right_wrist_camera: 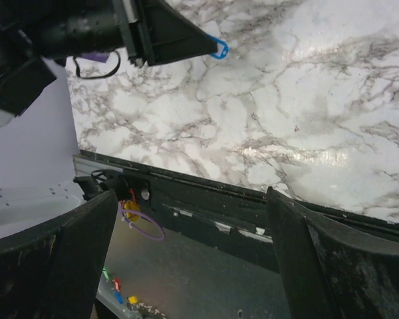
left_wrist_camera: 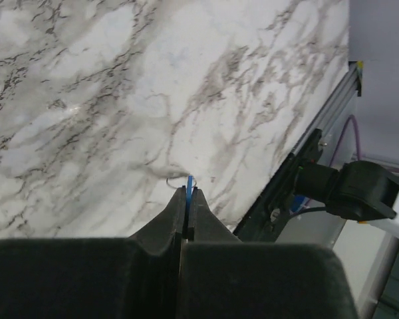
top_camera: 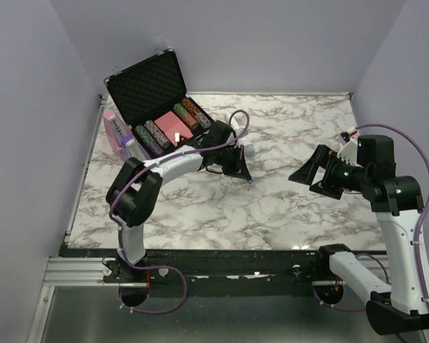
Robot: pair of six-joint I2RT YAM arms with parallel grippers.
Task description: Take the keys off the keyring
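The keyring (left_wrist_camera: 189, 181) is a small bright blue loop pinched edge-on between the tips of my left gripper (left_wrist_camera: 188, 191), which is shut on it just above the marble table. A thin grey wire loop (left_wrist_camera: 175, 176) shows beside the blue piece. The keys themselves cannot be made out. In the top view, the left gripper (top_camera: 244, 175) is near the table's middle, with the blue keyring (top_camera: 250, 181) at its tip. The right wrist view also shows the keyring (right_wrist_camera: 219, 48) sticking out of the left fingers. My right gripper (top_camera: 305, 166) (right_wrist_camera: 191, 196) stands wide open and holds nothing, to the right of the keyring.
An open black case (top_camera: 151, 89) with poker chips and a red card box sits at the back left, with pink and purple objects (top_camera: 119, 133) beside it. The black front rail (right_wrist_camera: 253, 212) of the marble table (top_camera: 286, 207) runs under the right gripper.
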